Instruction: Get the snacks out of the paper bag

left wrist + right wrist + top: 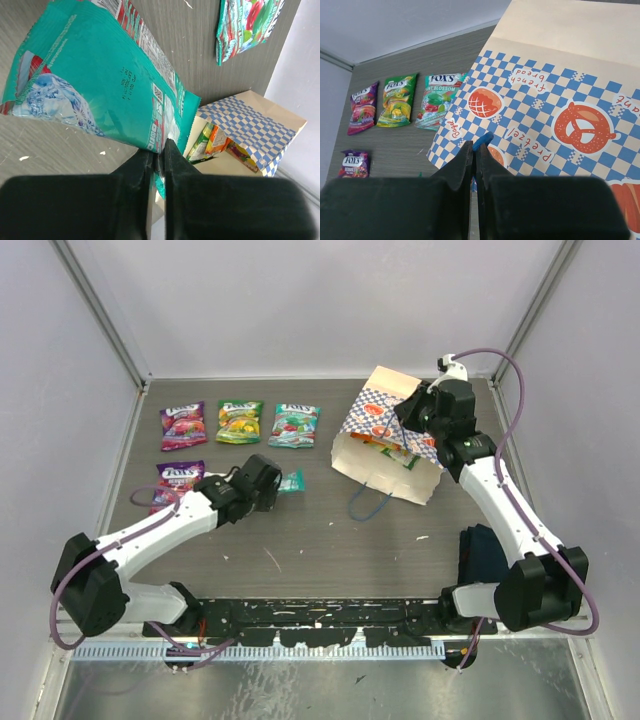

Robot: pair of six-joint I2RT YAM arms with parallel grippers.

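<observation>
My left gripper (281, 484) is shut on the edge of a teal snack packet (95, 80), held just above the table left of the paper bag (390, 445). The bag lies tipped with its mouth toward the left arm. Inside it the left wrist view shows a green packet (200, 145) and an orange packet (218, 139). My right gripper (476, 147) is shut on the bag's blue cord handle (484, 139) at the bag's upper side. Purple (183, 426), green (239, 421) and teal (294, 425) packets lie in a row at the back left, with a second purple packet (178, 480) below them.
The bag's other blue cord handle (368, 505) trails on the table in front of the bag. A dark blue cloth (485, 555) lies by the right arm's base. White walls enclose the dark table on three sides.
</observation>
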